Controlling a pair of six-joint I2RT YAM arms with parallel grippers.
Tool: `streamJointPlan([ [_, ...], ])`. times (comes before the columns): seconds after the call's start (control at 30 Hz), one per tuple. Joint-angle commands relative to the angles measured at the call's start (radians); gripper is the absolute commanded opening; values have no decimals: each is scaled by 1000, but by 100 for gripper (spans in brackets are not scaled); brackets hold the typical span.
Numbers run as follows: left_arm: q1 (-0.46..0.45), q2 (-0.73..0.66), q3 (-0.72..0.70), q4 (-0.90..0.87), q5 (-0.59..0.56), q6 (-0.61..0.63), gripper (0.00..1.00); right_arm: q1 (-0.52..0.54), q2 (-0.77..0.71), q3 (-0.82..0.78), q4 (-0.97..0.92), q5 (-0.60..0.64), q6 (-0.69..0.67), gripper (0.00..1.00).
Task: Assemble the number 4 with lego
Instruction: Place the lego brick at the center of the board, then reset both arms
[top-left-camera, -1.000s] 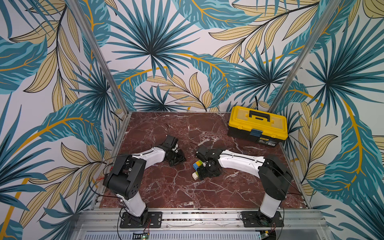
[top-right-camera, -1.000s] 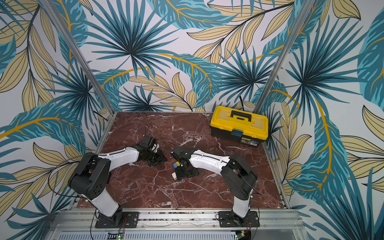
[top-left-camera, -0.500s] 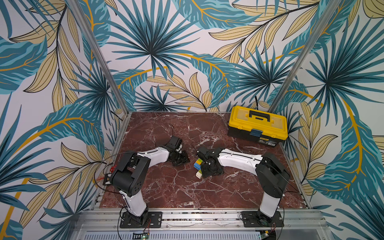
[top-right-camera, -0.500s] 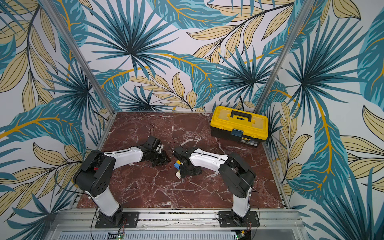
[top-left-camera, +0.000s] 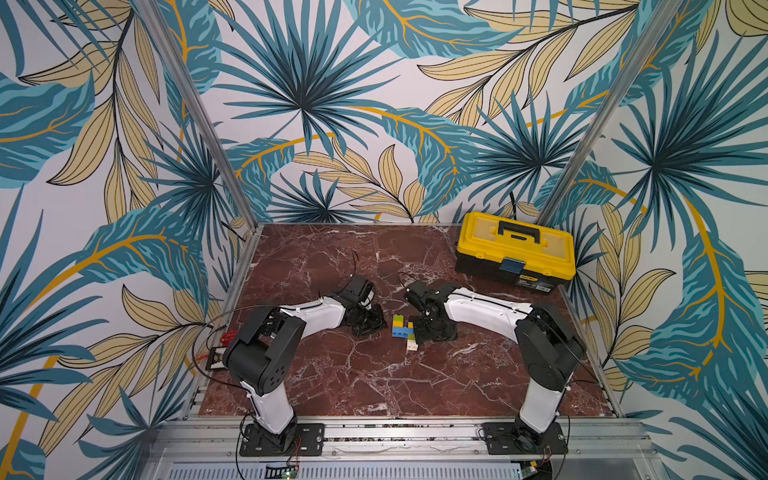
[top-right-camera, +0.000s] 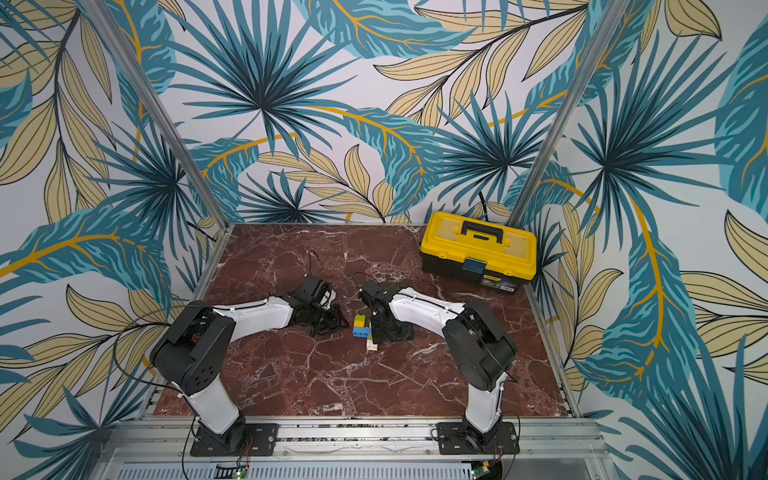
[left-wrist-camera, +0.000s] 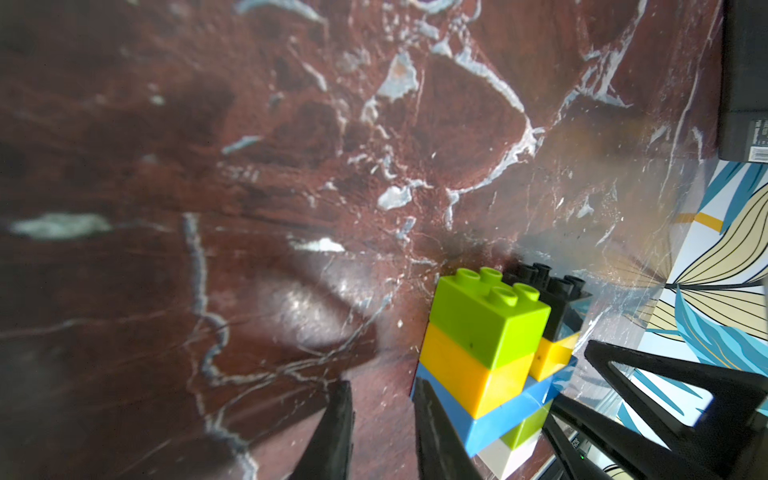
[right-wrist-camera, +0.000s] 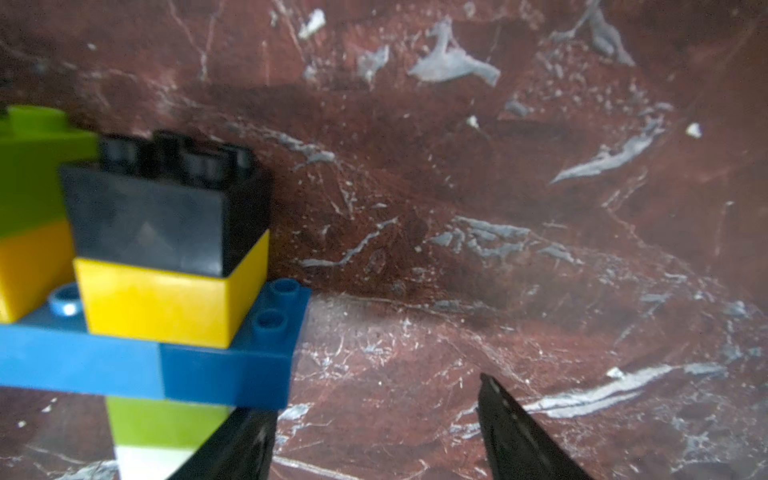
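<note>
**Finishing the number 4 (top-left-camera: 402, 330), with both grippers empty**

The brick figure lies flat on the table (top-left-camera: 374, 374), between the two tools. It sits just outside the left gripper (left-wrist-camera: 380, 386), whose jaws are slightly apart and hold nothing. The right gripper (right-wrist-camera: 370, 399) beside it is spread wider and also empty. The figure looks complete, so the step seems to be backing off, lifting clear without nudging it. From above, the right gripper hides the black brick (right-wrist-camera: 166, 216). Whether any finger touches the figure is unclear.
</note>
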Motion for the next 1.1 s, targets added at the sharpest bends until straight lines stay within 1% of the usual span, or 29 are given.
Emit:
streamJointPlan([
  [0.0,-6,17,16,25,2,-2,28,-6,-3,25,-35,25,-4,76],
  [0.1,-10,5,0,30,3,-7,28,-7,-14,27,-44,15,-7,76],
  [0.17,-9,-6,-12,33,4,-10,28,-6,-46,18,-44,19,-8,76],
  [0.3,-17,-14,-25,33,8,-12,28,-8,-123,21,-87,60,-6,75],
  [0.37,-24,-15,-30,34,8,-17,28,-7,-190,25,-102,97,-6,75],
  [0.47,-40,-20,-28,33,12,-27,28,-5,-322,42,-123,180,-2,74],
  [0.57,-59,-31,-22,20,6,-32,27,-4,-462,59,-133,294,-13,74],
  [0.67,-69,-44,-23,10,-10,-42,27,-5,-591,53,-105,415,-45,76],
  [0.73,-68,-56,-22,-13,-25,-45,27,-5,-663,43,-84,522,-60,78],
  [0.8,-67,-84,-5,-89,-76,-34,28,-5,-718,14,-29,571,-110,80],
  [0.83,-63,-108,14,-137,-112,-19,31,-5,-741,-2,4,574,-151,82],
  [0.87,-56,-136,33,-187,-146,-3,33,-4,-755,-10,20,578,-176,88],
  [0.9,-44,-175,62,-251,-196,19,35,-4,-761,-12,25,585,-191,88],
  [0.97,-15,-261,127,-363,-301,66,38,-5,-761,-16,31,598,-215,90],
  [1.0,8,-309,168,-414,-371,94,41,-5,-755,-34,51,616,-237,94],
  [1.07,48,-393,237,-476,-532,145,44,-4,-739,-98,113,650,-266,92],
])
